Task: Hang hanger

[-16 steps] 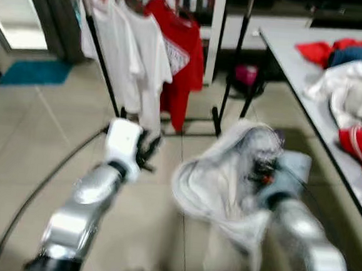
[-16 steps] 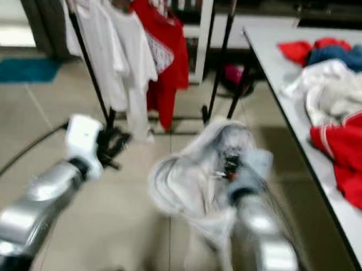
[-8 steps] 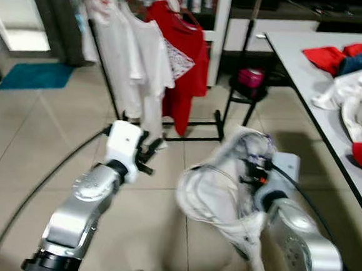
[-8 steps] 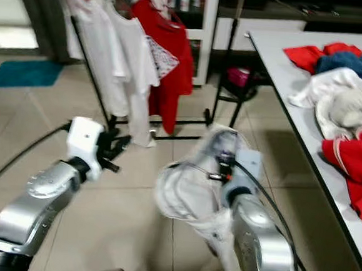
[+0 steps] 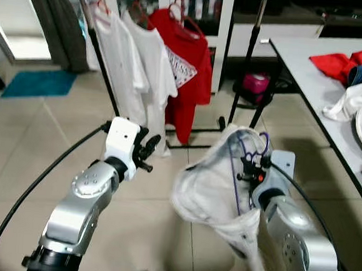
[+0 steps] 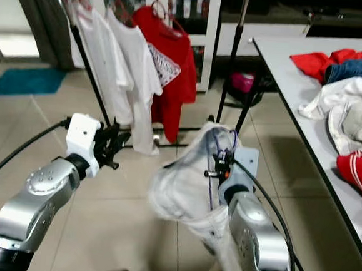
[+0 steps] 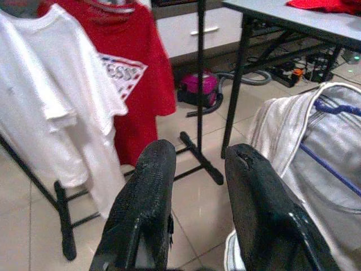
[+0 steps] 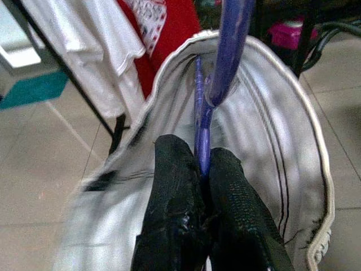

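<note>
Clamped on a purple hanger (image 8: 210, 99), the right gripper (image 8: 198, 169) holds it raised with a white garment (image 5: 211, 188) draped over it. Ahead on the tiled floor (image 5: 36, 137) stands a clothes rack (image 5: 104, 73) hung with white shirts (image 5: 133, 69) and a red shirt (image 5: 189, 73); a table (image 5: 311, 70) with heaped clothes lies to the right. Left gripper (image 7: 197, 186) is raised, fingers parted, empty.

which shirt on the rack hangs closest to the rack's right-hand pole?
The red T-shirt with the white chest print. It hangs at the right end of the row, nearest the black pole; the two white T-shirts hang to its left.
</note>
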{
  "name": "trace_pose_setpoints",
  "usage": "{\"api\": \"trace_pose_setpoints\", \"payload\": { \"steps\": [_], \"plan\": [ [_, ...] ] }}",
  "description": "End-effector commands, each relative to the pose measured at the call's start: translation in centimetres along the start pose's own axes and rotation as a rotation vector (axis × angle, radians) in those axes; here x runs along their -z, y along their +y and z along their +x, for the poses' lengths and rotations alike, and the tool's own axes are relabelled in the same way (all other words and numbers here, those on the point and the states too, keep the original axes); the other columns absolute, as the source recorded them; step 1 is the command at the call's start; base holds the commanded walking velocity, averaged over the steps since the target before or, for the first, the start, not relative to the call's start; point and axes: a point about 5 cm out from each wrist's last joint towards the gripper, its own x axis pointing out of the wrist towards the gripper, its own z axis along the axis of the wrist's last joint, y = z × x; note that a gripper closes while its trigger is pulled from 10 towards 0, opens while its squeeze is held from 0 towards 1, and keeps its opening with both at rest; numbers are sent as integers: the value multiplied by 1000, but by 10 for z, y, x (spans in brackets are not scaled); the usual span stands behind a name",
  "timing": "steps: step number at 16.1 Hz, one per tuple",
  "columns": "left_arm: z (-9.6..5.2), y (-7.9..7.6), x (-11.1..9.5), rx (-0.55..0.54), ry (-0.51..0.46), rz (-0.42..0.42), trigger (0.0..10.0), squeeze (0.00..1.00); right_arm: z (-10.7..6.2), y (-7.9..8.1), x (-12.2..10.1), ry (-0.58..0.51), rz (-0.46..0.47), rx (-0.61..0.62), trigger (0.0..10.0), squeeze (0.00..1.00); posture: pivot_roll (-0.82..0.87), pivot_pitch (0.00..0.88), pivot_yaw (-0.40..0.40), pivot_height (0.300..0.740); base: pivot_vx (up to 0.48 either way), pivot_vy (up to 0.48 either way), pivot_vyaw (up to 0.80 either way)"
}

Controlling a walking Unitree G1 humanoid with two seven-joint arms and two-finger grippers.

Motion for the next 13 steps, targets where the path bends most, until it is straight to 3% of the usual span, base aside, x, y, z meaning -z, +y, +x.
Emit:
{"api": "trace_pose_setpoints", "payload": {
  "steps": [1,3,13],
  "plan": [
    [2,-6,-1,19,-4,-1,10000,0,-2,-5,-13,-68,-12,6,10000,0,26,65,66,740,330,0,-800],
    [3,-6,-1,18,-5,-1,10000,0,-2,-5,-15,-74,-14,5,10000,0,25,65,65,740,330,0,-800],
    [5,-4,-3,16,-14,7,10000,0,0,-3,-20,-113,-1,-11,10000,0,34,50,53,740,331,0,0]
  ]
}}
